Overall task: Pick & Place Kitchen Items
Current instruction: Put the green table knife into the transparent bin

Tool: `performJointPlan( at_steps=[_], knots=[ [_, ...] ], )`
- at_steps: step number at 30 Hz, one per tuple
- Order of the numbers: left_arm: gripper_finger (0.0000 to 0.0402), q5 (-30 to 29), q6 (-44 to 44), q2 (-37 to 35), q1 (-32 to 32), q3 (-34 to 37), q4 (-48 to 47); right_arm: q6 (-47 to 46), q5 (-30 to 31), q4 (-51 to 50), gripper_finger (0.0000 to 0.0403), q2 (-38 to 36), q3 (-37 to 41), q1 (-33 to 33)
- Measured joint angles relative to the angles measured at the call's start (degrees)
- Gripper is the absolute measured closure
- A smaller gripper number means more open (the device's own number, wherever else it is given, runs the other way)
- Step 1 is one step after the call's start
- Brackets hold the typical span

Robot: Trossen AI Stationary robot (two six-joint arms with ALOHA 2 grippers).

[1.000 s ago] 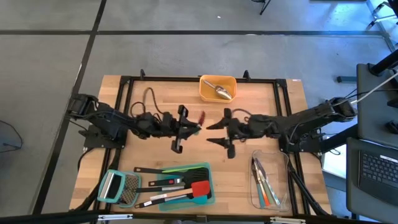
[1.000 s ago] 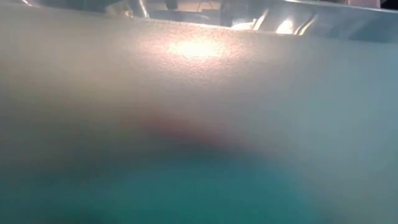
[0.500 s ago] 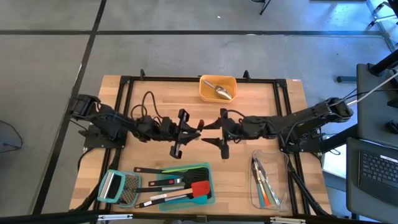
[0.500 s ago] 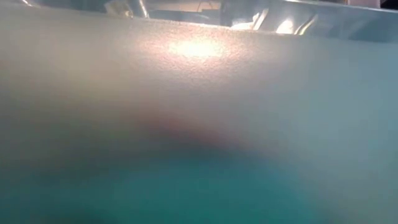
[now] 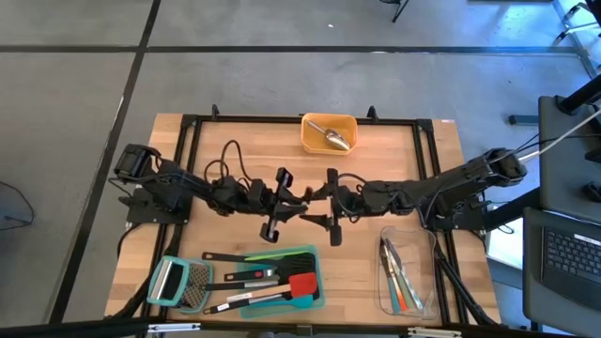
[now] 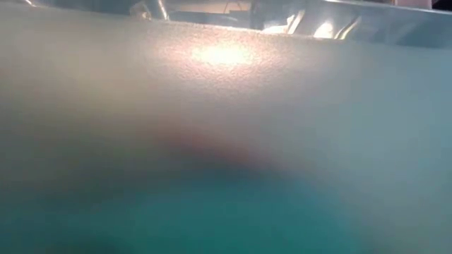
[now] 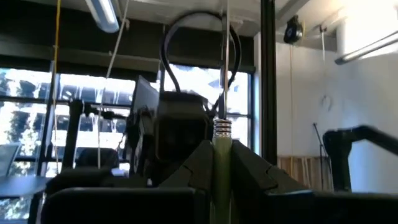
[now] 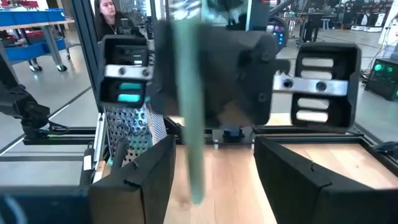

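Two grippers meet mid-table: left gripper (image 5: 293, 199) clamps a green spatula (image 8: 186, 106), right gripper (image 5: 324, 208) gapes (handover apparently unfinished; several utensils (image 5: 254, 282) remain unsorted).

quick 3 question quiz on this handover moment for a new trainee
1. True or false: the right pincer is clamped shut on the green spatula.
2. What lies in the orange container? A) silver scoop B) red turner C) grater
3. Fill in: the green spatula is gripped by the ____ pincer.

Key:
1. False. Its jaws stand open on either side of the spatula.
2. A
3. Left. The left pincer is shut on it at the middle of the table.
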State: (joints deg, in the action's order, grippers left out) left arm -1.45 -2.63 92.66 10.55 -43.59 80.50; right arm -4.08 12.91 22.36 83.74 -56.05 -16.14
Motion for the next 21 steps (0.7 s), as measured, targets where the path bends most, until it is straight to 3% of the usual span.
performJointPlan(
  at_steps=[13, 17, 21],
  knots=[
    [0.0374, 1.9, 0.7, 2.4, 0.4, -2.1, -0.9, -1.4, -4.1, 1.2, 0.0193, 0.5, 0.0, 0.1],
    [0.0374, 1.6, 1.4, 2.4, 0.4, -2.2, -0.6, -3.2, -4.5, 1.3, 0.0240, 0.5, 0.0, 0.2],
    [0.0374, 1.5, 1.4, 2.4, 0.3, -2.2, -0.6, -4.5, -5.6, 1.5, 0.0327, 1.1, 0.0, 0.2]
  ],
)
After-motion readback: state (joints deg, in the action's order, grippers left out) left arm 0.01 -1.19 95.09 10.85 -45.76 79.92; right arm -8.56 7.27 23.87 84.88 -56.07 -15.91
